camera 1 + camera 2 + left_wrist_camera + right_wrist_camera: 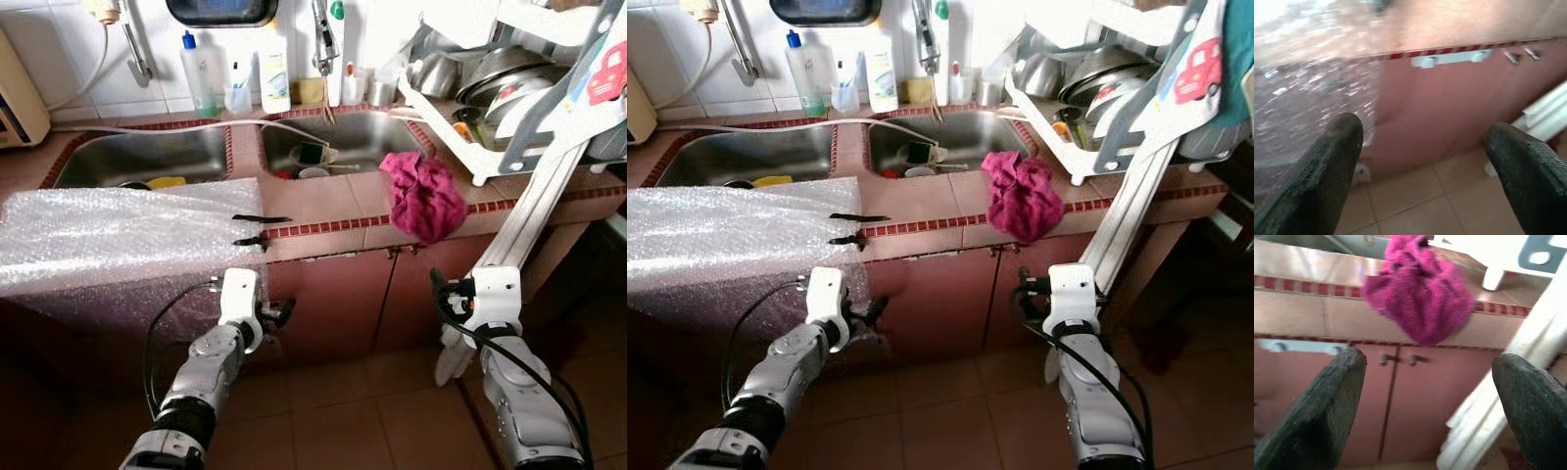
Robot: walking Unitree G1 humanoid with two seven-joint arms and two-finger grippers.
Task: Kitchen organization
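Below the counter edge, both my grippers hang wide, holding nothing.
Right gripper (1427, 406) faces magenta cloth (423, 196) overhanging counter (323, 196); left gripper (1425, 171) beside bubble wrap (108, 235).

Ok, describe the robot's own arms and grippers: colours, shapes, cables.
Both arms are silver metal with a dark band low on the forearm and a white boxy wrist block. A black cable loops beside each wrist. The left gripper and right gripper each have two long black fingers with a finely ribbed, matte surface and rounded tips.
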